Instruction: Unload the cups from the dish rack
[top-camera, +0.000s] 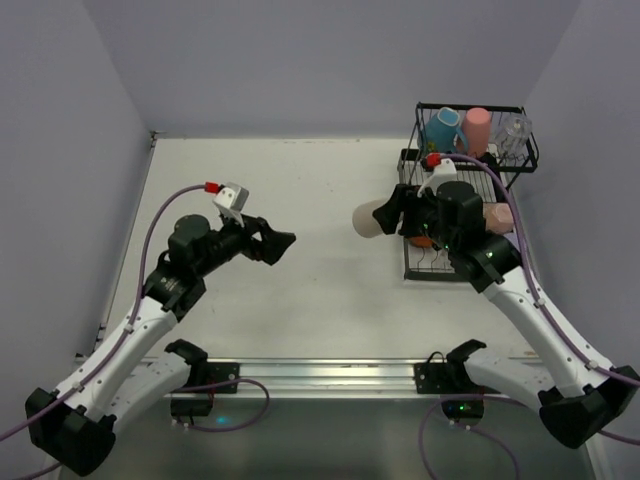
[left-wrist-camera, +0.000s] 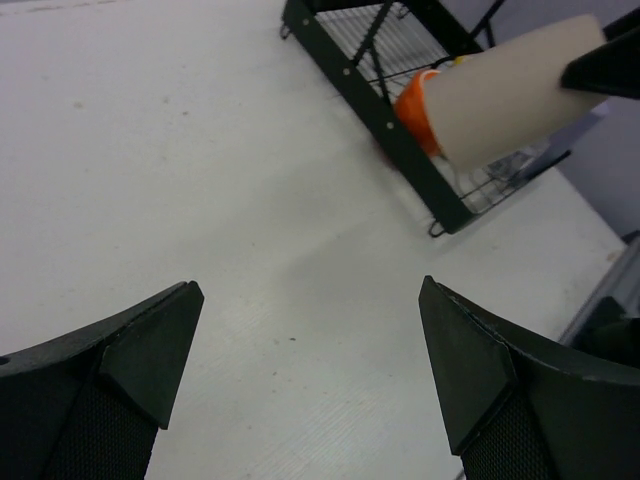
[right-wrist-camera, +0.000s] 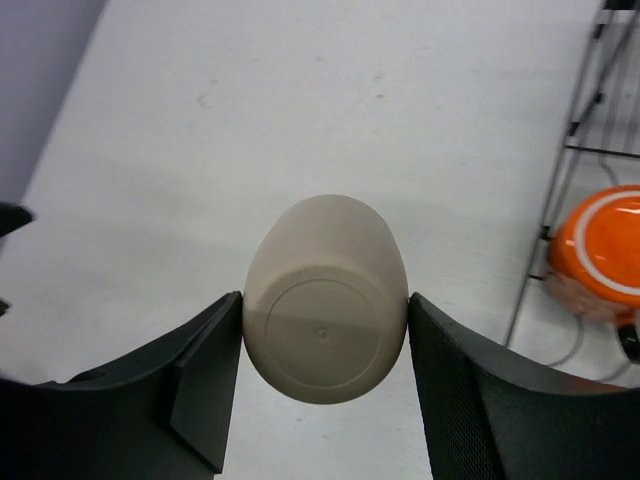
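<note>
In the top external view, a beige tapered cup (top-camera: 370, 218) is seen held on its side by the right jaws, its mouth turned towards the left arm (top-camera: 190, 250). It is carried over the white counter (top-camera: 300, 320), just left of the black wire dish rack (top-camera: 408, 262). In the raised upper basket of the rack, a blue handled mug (top-camera: 443, 128), a pink tumbler (top-camera: 477, 130) and a clear glass cup (top-camera: 514, 135) are stood side by side. A pale pink cup (top-camera: 497, 217) is partly hidden on the lower tray behind the right arm (top-camera: 520, 290). The left jaws are held out over bare counter, well apart from the rack.

In the left wrist view, the left jaws are spread wide with nothing between them, and only the counter (left-wrist-camera: 250, 200) is seen below. The beige tapered cup (left-wrist-camera: 510, 100) is seen at the upper right, lying level and gripped at its far end by a black finger (left-wrist-camera: 610, 65). An orange cup (left-wrist-camera: 415, 100) is partly covered behind it, inside the dish rack (left-wrist-camera: 400, 140).

In the right wrist view, the beige tapered cup (right-wrist-camera: 325, 300) is pinched between the right jaws, both pads pressed against its sides and its round base turned to the camera. The orange cup (right-wrist-camera: 600, 245), ringed in white, is seen at the right edge, within the wire of the dish rack (right-wrist-camera: 560, 210).
</note>
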